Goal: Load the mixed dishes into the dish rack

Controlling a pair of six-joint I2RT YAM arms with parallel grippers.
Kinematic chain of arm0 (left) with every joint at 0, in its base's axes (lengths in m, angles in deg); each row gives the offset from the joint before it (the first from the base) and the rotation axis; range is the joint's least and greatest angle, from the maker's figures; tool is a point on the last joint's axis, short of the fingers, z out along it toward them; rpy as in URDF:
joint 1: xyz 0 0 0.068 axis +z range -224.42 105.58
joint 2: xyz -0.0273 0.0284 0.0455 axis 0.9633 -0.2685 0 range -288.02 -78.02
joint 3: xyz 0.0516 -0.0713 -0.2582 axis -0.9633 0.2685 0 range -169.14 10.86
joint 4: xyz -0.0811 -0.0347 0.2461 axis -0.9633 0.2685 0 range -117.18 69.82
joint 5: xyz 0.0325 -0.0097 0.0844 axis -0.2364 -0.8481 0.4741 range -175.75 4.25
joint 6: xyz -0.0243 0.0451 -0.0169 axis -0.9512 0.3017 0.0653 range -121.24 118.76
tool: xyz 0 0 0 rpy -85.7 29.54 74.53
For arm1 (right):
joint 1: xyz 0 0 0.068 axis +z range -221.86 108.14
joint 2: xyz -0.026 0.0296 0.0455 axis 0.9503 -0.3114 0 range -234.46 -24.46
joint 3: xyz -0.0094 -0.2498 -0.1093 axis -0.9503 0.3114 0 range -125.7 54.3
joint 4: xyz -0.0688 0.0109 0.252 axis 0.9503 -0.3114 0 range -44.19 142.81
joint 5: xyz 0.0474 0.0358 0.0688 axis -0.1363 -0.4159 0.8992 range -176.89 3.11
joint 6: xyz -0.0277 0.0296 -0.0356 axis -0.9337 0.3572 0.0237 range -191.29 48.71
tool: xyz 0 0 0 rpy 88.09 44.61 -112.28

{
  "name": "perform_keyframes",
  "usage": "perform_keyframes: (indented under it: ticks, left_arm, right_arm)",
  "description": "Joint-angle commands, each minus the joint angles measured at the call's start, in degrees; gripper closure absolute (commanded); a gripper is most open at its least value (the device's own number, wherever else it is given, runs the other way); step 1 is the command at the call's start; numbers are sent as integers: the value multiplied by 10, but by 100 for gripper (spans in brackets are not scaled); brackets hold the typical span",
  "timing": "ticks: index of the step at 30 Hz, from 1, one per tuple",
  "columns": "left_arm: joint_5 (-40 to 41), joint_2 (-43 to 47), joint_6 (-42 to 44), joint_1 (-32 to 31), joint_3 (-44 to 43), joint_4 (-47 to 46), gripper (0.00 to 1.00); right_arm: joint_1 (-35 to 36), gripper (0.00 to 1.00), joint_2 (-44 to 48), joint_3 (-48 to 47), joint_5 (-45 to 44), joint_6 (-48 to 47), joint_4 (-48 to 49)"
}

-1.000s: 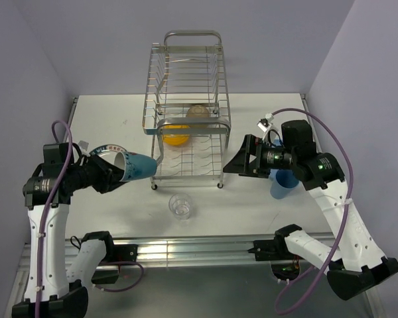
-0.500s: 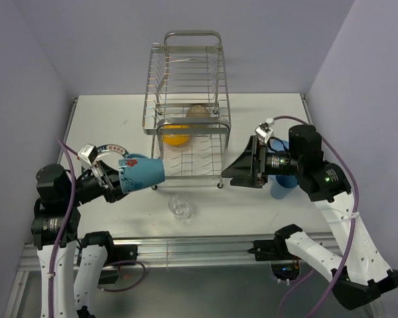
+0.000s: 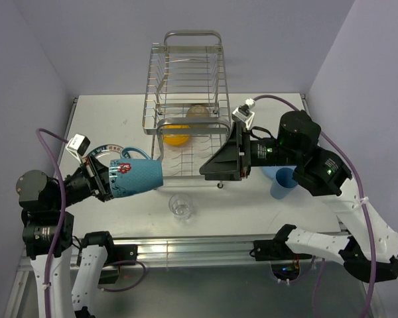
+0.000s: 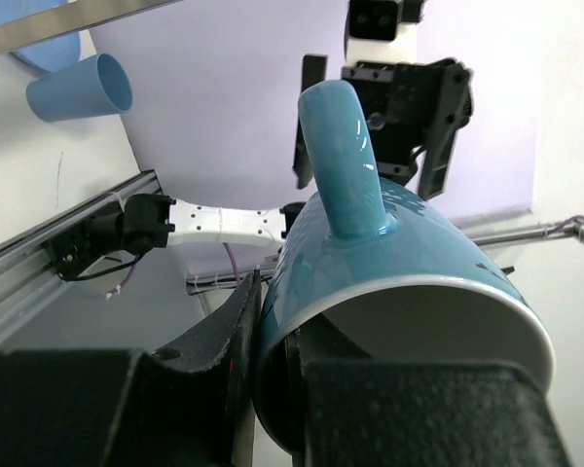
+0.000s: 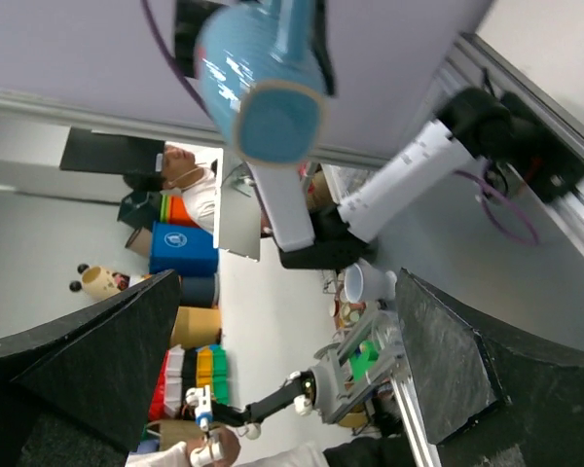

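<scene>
The teal, white-lined ceramic mug (image 3: 138,177) is gripped by its rim in the closed left hand (image 3: 107,179). It is held sideways above the white table (image 3: 106,119), near the front left corner of the tall silver wire dish rack (image 3: 158,73). The right hand (image 3: 219,161) is spread wide open and empty, and is aimed at the mug's base.

Glossy teal-and-white mug (image 4: 399,255), shiny metal dish rack (image 3: 191,66), matt white table (image 3: 106,116)
</scene>
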Motion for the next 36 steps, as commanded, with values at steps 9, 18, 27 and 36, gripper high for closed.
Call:
perform_keyframes:
  ticks: [9,18,27,36]
  left_arm:
    - [0,-25,45,0,-86,-28,100]
    - [9,-21,17,0,-73,-68,100]
    - [26,-18,2,0,-61,-91,100]
    - [28,-10,-21,0,-45,-120,100]
  right_arm:
    - [126,2,-117,-116,-92,24,93]
    - [144,2,-159,-123,-76,52,171]
    - [167,3,-191,-129,-58,102,254]
    - [183,15,-223,-153,-60,120,287]
